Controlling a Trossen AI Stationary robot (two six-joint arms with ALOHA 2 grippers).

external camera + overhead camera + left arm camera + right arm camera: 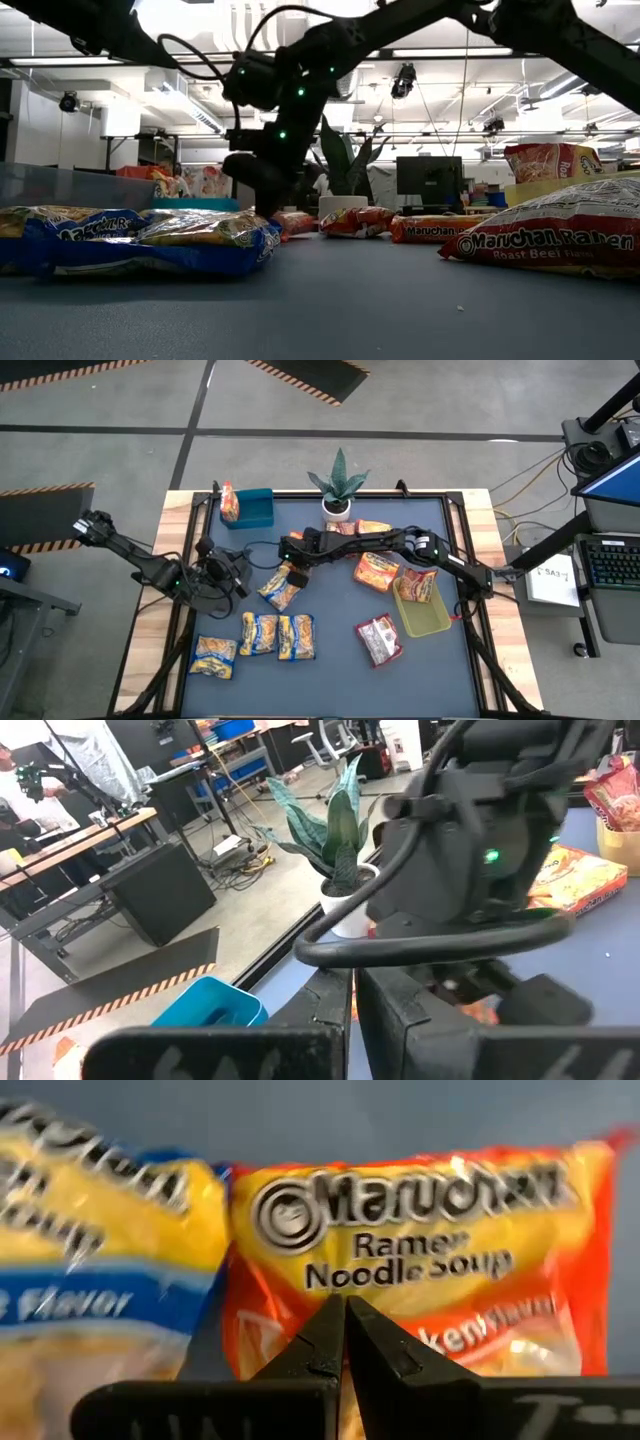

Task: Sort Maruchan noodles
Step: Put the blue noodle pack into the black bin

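A: From above, what is showing?

B: The right gripper (289, 552) is reaching across to left of centre, fingers pressed together, holding nothing, right beside an overlapping pair of crinkly plastic ramen packets (280, 586), one yellow-and-blue, one orange. The left gripper (238, 568) is sitting at centre left near that pair, also closed and empty. Three more yellow-and-blue packets (258, 640) are lying at lower left. An orange packet (377, 571) is lying right of centre, and a red-and-white one (379, 639) below it. The yellow-green plastic bin (428, 620) at the right is holding one orange packet; the blue plastic bin (258, 510) at upper left has another leaning at its left side. A small potted plant (338, 495) is standing at top centre.

A: And at table height?

B: A yellow-and-blue packet (150, 243) is filling the lower left, the red-and-white beef packet (555, 240) the right; a dark arm is coming down at centre.

A: The left wrist?

B: Its closed fingers (395, 1010) are pointing at the other arm's dark wrist, the plant (335, 830) behind.

A: The right wrist?

B: Its fingertips (345, 1335) are meeting, nothing between them, over the orange chicken packet (440, 1230), with the yellow-and-blue one (90, 1250) overlapping its left edge.
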